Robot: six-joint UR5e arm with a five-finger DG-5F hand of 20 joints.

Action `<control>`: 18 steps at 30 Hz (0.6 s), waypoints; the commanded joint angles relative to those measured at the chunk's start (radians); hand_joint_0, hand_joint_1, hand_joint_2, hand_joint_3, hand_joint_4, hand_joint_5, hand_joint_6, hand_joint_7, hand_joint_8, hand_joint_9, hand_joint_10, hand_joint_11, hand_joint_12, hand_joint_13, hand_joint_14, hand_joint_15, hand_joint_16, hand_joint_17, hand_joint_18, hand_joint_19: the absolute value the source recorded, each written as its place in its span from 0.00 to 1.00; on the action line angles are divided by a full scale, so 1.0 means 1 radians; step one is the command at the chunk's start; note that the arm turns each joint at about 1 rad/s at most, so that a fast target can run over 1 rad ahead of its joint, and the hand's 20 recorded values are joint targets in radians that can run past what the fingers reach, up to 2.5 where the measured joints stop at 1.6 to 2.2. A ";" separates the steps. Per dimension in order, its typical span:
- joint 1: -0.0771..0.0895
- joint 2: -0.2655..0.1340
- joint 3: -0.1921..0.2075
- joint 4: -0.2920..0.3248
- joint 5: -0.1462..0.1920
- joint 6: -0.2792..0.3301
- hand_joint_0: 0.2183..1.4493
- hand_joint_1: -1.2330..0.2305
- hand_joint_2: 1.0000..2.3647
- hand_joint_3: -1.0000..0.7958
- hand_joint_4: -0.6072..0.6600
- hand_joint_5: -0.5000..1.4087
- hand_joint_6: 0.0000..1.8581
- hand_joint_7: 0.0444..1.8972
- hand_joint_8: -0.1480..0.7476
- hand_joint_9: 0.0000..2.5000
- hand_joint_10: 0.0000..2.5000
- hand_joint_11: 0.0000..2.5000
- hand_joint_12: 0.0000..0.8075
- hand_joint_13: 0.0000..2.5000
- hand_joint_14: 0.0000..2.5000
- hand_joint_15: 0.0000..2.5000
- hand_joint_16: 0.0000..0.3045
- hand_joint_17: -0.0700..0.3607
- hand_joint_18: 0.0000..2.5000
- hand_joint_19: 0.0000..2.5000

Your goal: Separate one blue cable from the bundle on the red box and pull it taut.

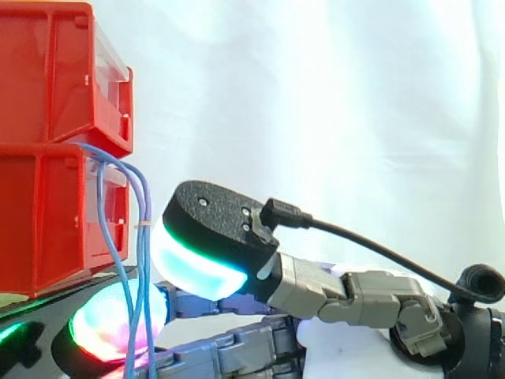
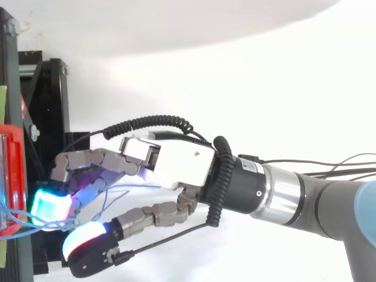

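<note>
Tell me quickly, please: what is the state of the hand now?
The hand is at the blue cables hanging from the red box; whether it holds one cannot be told.

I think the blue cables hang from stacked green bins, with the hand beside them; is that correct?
Not quite: the side view shows the bins are red, not green. The blue cables do hang from them, with the hand beside them.

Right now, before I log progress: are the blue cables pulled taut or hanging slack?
Slack. In the side view the blue cables droop in loose curves from the lower red bin past the hand.
</note>
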 commanded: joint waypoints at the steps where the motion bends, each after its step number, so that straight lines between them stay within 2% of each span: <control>1: 0.001 0.002 0.020 -0.035 -0.012 0.030 0.31 0.35 0.00 0.33 0.58 0.22 0.34 0.60 0.40 0.36 0.00 0.10 0.36 0.25 0.00 0.10 0.12 0.35 0.16 0.11; 3: 0.002 0.002 0.035 -0.066 -0.014 0.043 0.30 0.35 0.01 0.37 0.58 0.20 0.41 0.48 0.40 0.36 0.00 0.11 0.36 0.25 0.00 0.10 0.12 0.35 0.16 0.11; 5: 0.005 0.002 0.050 -0.092 -0.014 0.050 0.30 0.34 0.01 0.40 0.56 0.19 0.44 0.48 0.41 0.36 0.00 0.12 0.37 0.25 0.00 0.10 0.12 0.36 0.17 0.11; 6: 0.007 0.007 0.066 -0.135 -0.014 0.063 0.30 0.33 0.01 0.41 0.56 0.19 0.45 0.46 0.42 0.36 0.00 0.12 0.37 0.26 0.00 0.11 0.13 0.36 0.17 0.11; 11: 0.013 0.034 0.070 -0.218 -0.009 0.081 0.30 0.32 0.01 0.45 0.54 0.19 0.48 0.43 0.44 0.36 0.00 0.13 0.40 0.27 0.00 0.11 0.14 0.39 0.19 0.10; 15: 0.014 0.045 0.067 -0.276 -0.015 0.087 0.31 0.31 0.01 0.43 0.55 0.18 0.49 0.40 0.44 0.36 0.00 0.13 0.40 0.27 0.01 0.11 0.14 0.38 0.19 0.11; 18: 0.016 0.050 0.067 -0.316 -0.015 0.116 0.32 0.32 0.01 0.39 0.55 0.18 0.49 0.40 0.42 0.36 0.00 0.13 0.38 0.27 0.01 0.11 0.13 0.37 0.19 0.12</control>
